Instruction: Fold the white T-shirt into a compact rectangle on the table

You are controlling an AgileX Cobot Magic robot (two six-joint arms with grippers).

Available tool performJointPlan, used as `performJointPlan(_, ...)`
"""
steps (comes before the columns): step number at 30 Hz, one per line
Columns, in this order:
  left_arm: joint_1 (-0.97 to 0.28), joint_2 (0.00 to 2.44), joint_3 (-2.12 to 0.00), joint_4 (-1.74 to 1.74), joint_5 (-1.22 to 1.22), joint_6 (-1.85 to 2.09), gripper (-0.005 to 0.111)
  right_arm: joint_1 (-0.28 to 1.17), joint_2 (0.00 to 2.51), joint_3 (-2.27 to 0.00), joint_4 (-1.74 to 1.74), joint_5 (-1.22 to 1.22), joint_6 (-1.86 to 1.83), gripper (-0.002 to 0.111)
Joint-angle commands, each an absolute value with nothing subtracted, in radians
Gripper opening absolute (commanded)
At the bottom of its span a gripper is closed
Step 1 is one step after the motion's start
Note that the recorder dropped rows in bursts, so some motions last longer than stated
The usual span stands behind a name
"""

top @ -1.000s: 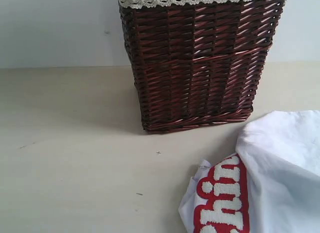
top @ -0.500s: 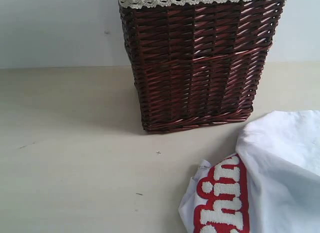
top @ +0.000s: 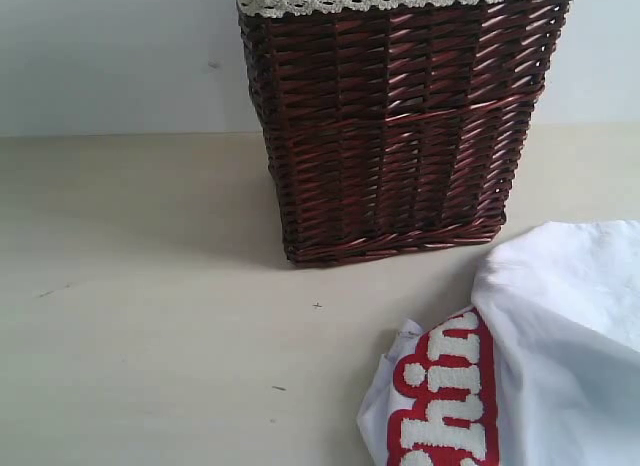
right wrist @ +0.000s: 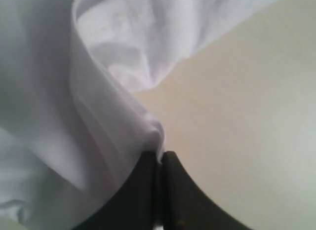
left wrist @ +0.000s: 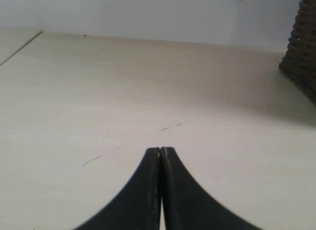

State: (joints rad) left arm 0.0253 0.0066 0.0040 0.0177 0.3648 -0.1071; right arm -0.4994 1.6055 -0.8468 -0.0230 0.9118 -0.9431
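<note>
Right tool (right wrist: 159, 158): clamped tight on fold of white T-shirt (right wrist: 74, 96). Left tool (left wrist: 160, 152): closed, empty, above counter (left wrist: 89, 92). Advised: pull cloth taut, low, then lay flat.

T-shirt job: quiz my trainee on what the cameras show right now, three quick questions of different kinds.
1. True or false: the left gripper is holding the T-shirt.
2. In the exterior view, what stands on the table beyond the T-shirt? A) a wicker basket B) a cardboard box C) a plastic bucket
3. Fill in: the right gripper is shut on ___.

Key: 1 false, it is shut over bare table; 2 A; 3 the T-shirt.
</note>
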Motion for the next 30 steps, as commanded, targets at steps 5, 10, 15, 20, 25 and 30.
performJointPlan(5, 0.021, 0.000, 0.000, 0.014, 0.354, -0.108, 0.000, -0.506, 1.544, -0.854, -0.183, 0.933, -0.733, 0.000)
performJointPlan(10, 0.021, 0.000, 0.000, 0.014, 0.354, -0.110, 0.000, -0.506, 1.535, -0.854, -0.321, 1.073, -0.701, 0.000)
performJointPlan(15, 0.021, 0.000, 0.000, 0.014, 0.354, -0.108, 0.000, -0.506, 1.535, -0.854, -0.370, 1.213, -0.709, 0.000)
performJointPlan(20, 0.021, 0.000, 0.000, 0.014, 0.354, -0.108, 0.000, -0.508, 1.535, -0.849, -0.376, 1.221, -0.751, 0.000)
performJointPlan(25, 0.021, 0.000, 0.000, 0.014, 0.354, -0.108, 0.000, -0.508, 1.535, -0.772, -0.398, 1.221, -0.776, 0.013)
performJointPlan(30, 0.021, 0.000, 0.000, 0.014, 0.354, -0.108, 0.000, -0.508, 1.534, -0.695, -0.392, 1.154, -0.771, 0.035)
